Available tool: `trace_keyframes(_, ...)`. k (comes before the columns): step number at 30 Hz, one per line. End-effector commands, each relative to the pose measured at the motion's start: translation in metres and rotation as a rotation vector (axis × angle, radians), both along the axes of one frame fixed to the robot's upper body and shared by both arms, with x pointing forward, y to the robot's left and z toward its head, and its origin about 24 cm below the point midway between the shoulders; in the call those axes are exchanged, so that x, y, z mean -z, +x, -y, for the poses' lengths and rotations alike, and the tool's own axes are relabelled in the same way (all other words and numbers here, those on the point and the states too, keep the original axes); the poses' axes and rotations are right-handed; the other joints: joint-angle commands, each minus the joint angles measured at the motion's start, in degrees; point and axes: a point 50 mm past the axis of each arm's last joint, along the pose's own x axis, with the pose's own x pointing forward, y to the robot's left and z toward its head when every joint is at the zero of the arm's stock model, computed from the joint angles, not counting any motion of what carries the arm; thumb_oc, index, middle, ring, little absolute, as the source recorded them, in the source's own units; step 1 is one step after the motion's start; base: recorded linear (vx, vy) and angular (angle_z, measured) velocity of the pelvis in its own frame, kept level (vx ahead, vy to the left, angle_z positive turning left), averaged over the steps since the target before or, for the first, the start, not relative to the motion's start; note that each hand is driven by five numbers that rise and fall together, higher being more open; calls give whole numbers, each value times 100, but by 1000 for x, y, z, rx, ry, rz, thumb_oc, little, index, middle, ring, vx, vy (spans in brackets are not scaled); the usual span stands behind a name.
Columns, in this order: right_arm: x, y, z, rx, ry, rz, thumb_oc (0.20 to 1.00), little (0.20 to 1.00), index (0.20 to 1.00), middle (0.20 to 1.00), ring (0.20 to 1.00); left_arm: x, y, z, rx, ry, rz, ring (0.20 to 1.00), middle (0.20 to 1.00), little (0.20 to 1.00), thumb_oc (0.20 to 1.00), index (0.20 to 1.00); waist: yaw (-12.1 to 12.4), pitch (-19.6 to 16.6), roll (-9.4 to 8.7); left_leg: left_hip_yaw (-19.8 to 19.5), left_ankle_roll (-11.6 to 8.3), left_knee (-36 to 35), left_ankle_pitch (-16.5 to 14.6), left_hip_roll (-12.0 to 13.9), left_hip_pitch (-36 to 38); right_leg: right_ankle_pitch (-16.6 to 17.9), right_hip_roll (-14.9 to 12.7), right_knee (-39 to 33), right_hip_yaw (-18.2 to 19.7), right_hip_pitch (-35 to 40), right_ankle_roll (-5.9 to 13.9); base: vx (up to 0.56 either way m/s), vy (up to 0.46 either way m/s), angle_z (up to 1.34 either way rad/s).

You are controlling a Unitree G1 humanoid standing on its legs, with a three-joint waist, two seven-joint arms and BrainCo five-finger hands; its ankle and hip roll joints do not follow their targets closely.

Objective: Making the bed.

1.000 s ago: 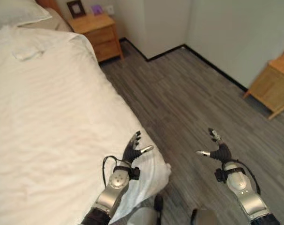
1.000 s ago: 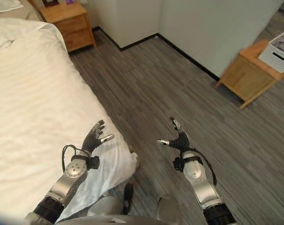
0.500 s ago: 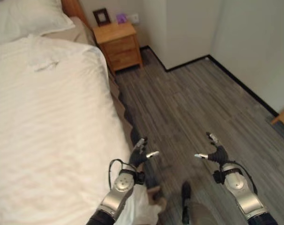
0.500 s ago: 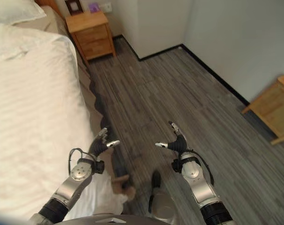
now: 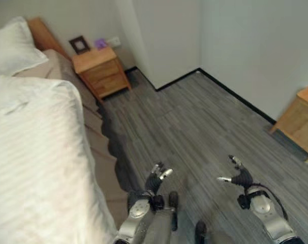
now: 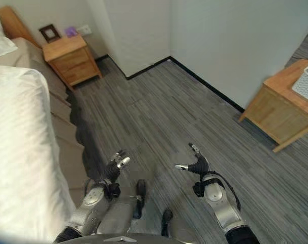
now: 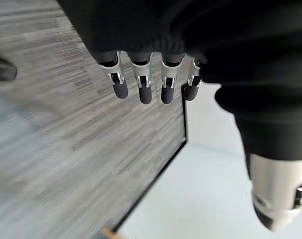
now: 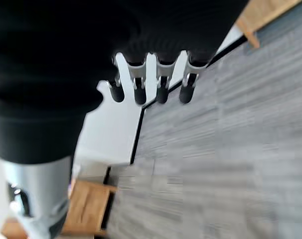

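From head height we look steeply down with both eyes; they share the bed [image 5: 32, 152], the nightstand [image 5: 99, 71] and the grey floor [image 6: 159, 107]. Our wrist cameras look past straight fingers, from very close, at that floor.

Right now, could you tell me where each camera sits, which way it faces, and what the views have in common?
Left eye view: on the head, looking down at the bed, the nightstand and the wood floor; both arms show, left hand and right hand open above the floor.
Right eye view: beside it, same scene slightly shifted, plus a white basket on a side table.
Left wrist view: looks along the left hand's fingers at the floor and wall.
Right wrist view: along the right hand's fingers at the floor and wall.
All four share the floor.
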Motion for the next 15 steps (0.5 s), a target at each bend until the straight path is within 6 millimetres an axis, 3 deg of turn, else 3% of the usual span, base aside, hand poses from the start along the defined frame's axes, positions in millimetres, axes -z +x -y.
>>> trace_keyframes(1,-46,23,-3,41,82,270,1000,1000,1000,1000,1000,-24,12,-19,-60,88,123,1000,1000,1000,1000,1000,340,-127,-326,241,-171,-661,938,58,505,-187,-854,-1236,350,1366,851,509,168,56)
trace_keyframes(3,-43,19,-2,50,80,254,1000,1000,1000,1000,1000,-22,9,-20,-56,103,114,1000,1000,1000,1000,1000,299,-215,-373,382,-143,-753,1008,70,569,-154,-928,-1236,213,1477,934,358,125,88)
trace_keyframes(5,-34,12,-1,63,55,218,1000,1000,1000,1000,1000,-16,2,-30,-69,152,82,1000,1000,1000,1000,1000,341,-353,-605,364,-19,-760,908,-159,779,229,-1292,-654,83,1442,1231,509,178,80)
trace_keyframes(6,-34,12,-1,63,55,218,1000,1000,1000,1000,1000,-16,2,-30,-69,152,82,1000,1000,1000,1000,1000,345,-358,-602,367,-20,-760,909,-154,774,232,-1289,-654,88,1434,1229,276,117,57)
trace_keyframes(8,-32,12,-1,57,33,206,1000,1000,1000,1000,1000,-14,0,-35,-65,178,65,1000,1000,1000,1000,1000,335,-269,-660,306,99,-759,723,-311,1045,713,-1501,403,100,1090,1470,354,177,59)
trace_keyframes(9,-37,15,-1,50,22,225,1000,1000,1000,1000,1000,-16,0,-42,-62,216,71,1000,1000,1000,1000,1000,256,-137,-558,143,237,-760,536,-343,1310,1540,-1591,1732,292,433,1531,467,224,52)
trace_keyframes(11,-39,14,0,47,16,233,1000,1000,1000,1000,1000,-18,-1,-48,-68,240,81,1000,1000,1000,1000,1000,140,-59,-364,-20,292,-760,325,-230,1535,1590,-1565,2367,376,-78,1384,439,147,60)
trace_keyframes(12,-38,12,0,45,4,231,1000,1000,1000,1000,1000,-19,-1,-48,-72,249,86,1000,1000,1000,1000,1000,63,12,-330,-136,311,-760,232,-243,1661,1361,-1625,2593,354,-365,1320,540,26,100)
trace_keyframes(13,-39,11,0,43,-15,235,1000,1000,1000,1000,1000,-24,3,-48,-84,252,109,1000,1000,1000,1000,1000,-83,102,-272,-421,276,-760,103,-225,1839,976,-1423,2343,340,-868,1169,397,-14,108)
trace_keyframes(15,-39,11,0,43,-16,235,1000,1000,1000,1000,1000,-24,3,-48,-84,252,109,1000,1000,1000,1000,1000,-95,94,-257,-434,270,-760,116,-207,1822,1001,-1406,2315,321,-867,1160,274,-67,109)
